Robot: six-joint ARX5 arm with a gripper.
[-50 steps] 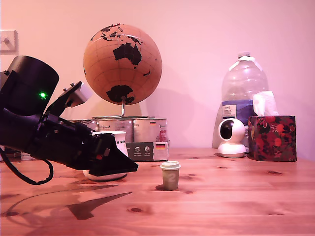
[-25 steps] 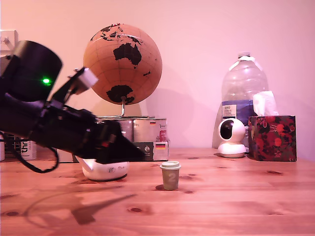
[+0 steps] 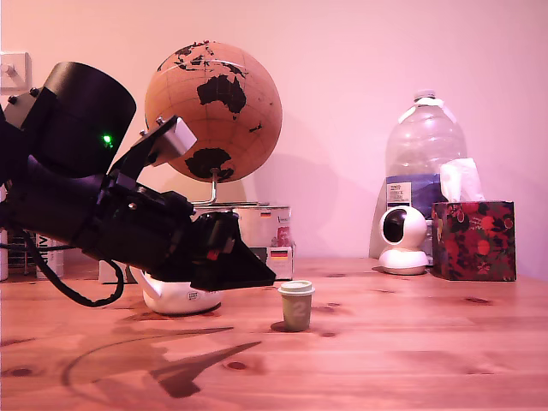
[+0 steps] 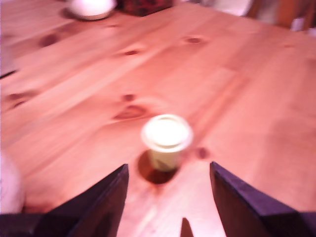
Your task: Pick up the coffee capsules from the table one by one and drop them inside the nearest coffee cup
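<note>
**Kid:** Where are you right now?

**Me:** I fill the left half of the exterior view. My big black arm (image 3: 77,184) reaches down toward the middle of the frame, and my black gripper (image 3: 257,276) hangs a little above the light brown wooden table (image 3: 402,342). It touches nothing.

**Kid:** Are your jaws open?

**Me:** Yes, about half open. In the wrist view you can see my two dark pointy fingers (image 4: 106,197) standing well apart. There is nothing between them.

**Kid:** Where is the little pod?

**Me:** The tiny olive-grey coffee capsule with the pale cream rim (image 3: 296,306) stands upright on the table, near the middle of the exterior view. It is just to the right of my fingertips there, and lower than them. In the wrist view it (image 4: 166,140) sits out past my fingertips, in line with the gap between them.

**Kid:** And the cup?

**Me:** The squat white ceramic mug (image 3: 175,297) sits on the table behind me, at the lower left of the middle. I hide most of it, so I cannot read the words on it.

**Kid:** What else is back there?

**Me:** A brown cork globe with black lands (image 3: 213,111) at the upper middle. On the right are a round white camera with a black face (image 3: 402,240), a big clear plastic water bottle (image 3: 425,158) and a dark flowery tissue box (image 3: 473,241).
</note>
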